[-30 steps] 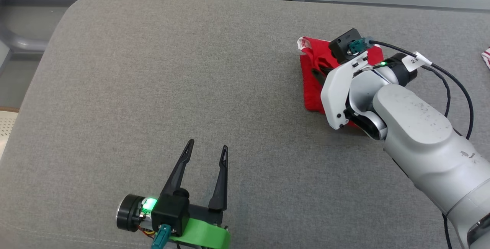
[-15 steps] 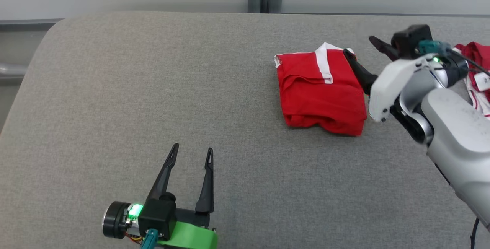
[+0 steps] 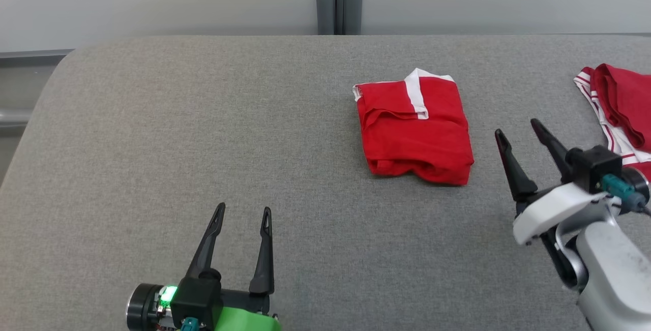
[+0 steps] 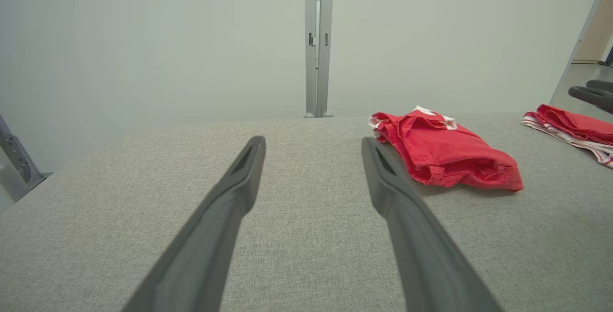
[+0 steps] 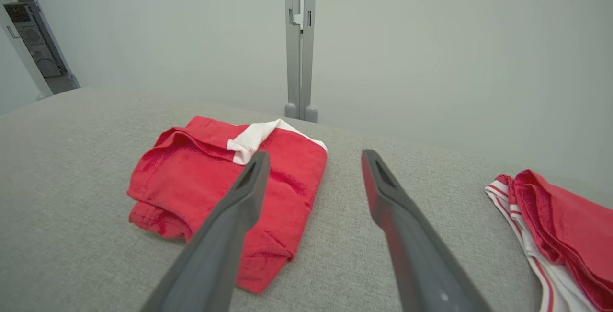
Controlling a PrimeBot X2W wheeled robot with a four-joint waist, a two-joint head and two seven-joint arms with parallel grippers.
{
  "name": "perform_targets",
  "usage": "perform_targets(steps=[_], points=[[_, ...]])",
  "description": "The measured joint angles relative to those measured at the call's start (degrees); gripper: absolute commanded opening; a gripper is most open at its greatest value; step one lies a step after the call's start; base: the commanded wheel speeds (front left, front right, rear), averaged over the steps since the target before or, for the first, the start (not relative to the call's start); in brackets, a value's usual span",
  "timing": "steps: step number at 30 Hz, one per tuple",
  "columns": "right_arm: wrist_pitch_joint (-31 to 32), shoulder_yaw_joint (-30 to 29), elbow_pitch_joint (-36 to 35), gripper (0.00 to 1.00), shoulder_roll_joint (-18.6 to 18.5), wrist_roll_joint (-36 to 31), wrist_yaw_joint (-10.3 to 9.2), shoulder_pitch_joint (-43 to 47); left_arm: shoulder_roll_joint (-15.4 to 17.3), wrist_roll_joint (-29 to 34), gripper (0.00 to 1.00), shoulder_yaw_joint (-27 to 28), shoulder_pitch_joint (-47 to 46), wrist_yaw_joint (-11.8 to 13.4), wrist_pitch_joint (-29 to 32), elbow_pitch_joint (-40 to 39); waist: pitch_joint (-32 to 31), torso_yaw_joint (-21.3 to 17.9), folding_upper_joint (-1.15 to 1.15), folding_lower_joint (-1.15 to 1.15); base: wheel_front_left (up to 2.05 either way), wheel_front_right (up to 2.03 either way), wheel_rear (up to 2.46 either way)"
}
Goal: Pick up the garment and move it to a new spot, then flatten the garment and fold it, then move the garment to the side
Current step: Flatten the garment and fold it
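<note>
The garment (image 3: pixel 414 130) is red with a white band, folded into a compact rectangle on the grey table (image 3: pixel 203 132), right of centre. It also shows in the left wrist view (image 4: pixel 443 151) and the right wrist view (image 5: pixel 225 192). My right gripper (image 3: pixel 518 130) stands open just to the garment's right, apart from it, holding nothing; its fingers (image 5: pixel 239 216) are over bare table. My left gripper (image 3: pixel 242 214) is open and empty at the lower left, well clear of the cloth, its fingers (image 4: pixel 230 202) over bare table.
A second red garment with white striped trim (image 3: pixel 618 102) lies at the table's right edge, close to my right arm. A grey post (image 3: pixel 338 0) stands against the wall behind the table. The table's left corner is rounded.
My right gripper opened, let go of the folded garment and pulled back towards the near right. The head camera tilted, so the whole scene shifted. The left gripper kept its pose.
</note>
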Motion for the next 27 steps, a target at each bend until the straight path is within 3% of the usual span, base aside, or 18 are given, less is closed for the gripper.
perform_targets(steps=[4, 8, 18, 27], points=[[0.0, -2.5, -3.0, 0.0, 3.7, -2.9, 0.0, 6.2, 0.0, -0.2, 1.0, 0.0, 0.2, -0.1, 0.0, 0.0, -0.2, 0.6, 0.0, 0.0, 0.0, 0.0, 0.0], [0.0, -2.7, -2.0, 0.0, 4.9, -4.0, 0.0, 5.3, 0.0, -0.2, 1.0, -0.3, 0.2, -0.4, 0.0, 0.1, -0.1, 1.6, 0.0, 0.0, 0.0, 0.0, 0.0], [0.1, -1.2, 14.2, 0.0, 5.6, -4.0, 0.0, -7.1, 0.0, -1.5, 1.0, -2.3, -0.6, 0.0, 0.0, 0.2, 1.8, 5.9, 0.0, 0.0, 0.0, 0.0, 0.0], [1.6, 2.8, 27.5, 0.0, 3.9, -2.4, 0.0, -16.4, 0.0, -2.9, 1.0, -5.5, -3.2, -0.5, 0.0, -0.4, 5.5, 9.9, 0.0, 0.0, 0.0, 0.0, 0.0]])
